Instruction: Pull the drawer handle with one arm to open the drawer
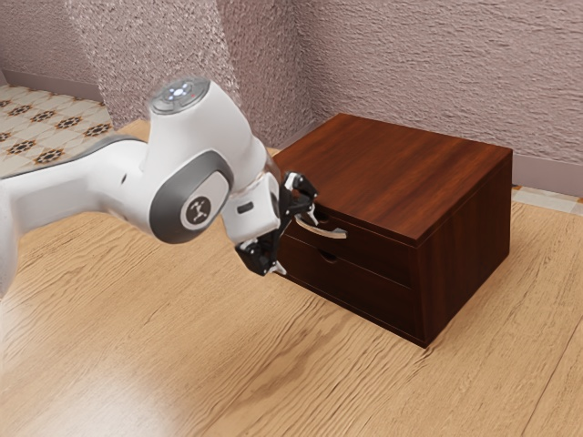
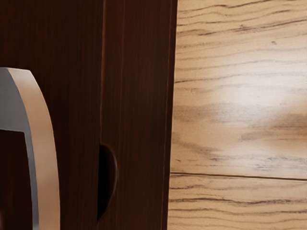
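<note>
Dark polished-wood cabinet (image 1: 401,173), curved brushed-metal handle (image 1: 322,230); black jaws spread open beside it

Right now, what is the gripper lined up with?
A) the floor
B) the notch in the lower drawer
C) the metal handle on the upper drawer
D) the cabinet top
C: in the exterior view the gripper sits at the near end of the curved metal handle on the upper drawer, above the lower drawer's notch.
</note>
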Robot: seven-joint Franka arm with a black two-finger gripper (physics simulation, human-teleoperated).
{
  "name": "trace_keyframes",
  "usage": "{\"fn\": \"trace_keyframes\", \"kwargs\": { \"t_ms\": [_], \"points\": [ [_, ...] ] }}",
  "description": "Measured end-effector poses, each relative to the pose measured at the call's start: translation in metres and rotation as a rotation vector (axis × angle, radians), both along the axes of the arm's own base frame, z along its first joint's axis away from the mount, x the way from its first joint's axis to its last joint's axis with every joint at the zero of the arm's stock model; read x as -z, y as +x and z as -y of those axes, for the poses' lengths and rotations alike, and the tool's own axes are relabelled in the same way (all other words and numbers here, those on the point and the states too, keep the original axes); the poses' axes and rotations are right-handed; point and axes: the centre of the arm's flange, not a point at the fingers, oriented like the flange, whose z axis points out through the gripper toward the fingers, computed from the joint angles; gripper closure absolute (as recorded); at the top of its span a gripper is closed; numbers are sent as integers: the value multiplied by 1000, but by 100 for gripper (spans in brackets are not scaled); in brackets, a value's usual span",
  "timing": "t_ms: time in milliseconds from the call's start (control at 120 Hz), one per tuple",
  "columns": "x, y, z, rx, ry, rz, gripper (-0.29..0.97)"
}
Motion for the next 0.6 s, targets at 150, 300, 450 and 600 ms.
{"fn": "trace_keyframes", "kwargs": {
  "t_ms": [150, 300, 450, 600],
  "points": [
    [1, 1, 0, 0, 0, 1, 0],
    [0, 0, 0, 2, 3, 6, 7],
    [-1, 0, 0, 4, 6, 9, 20],
    [-2, -1, 0, 5, 8, 11, 26]
  ]
}}
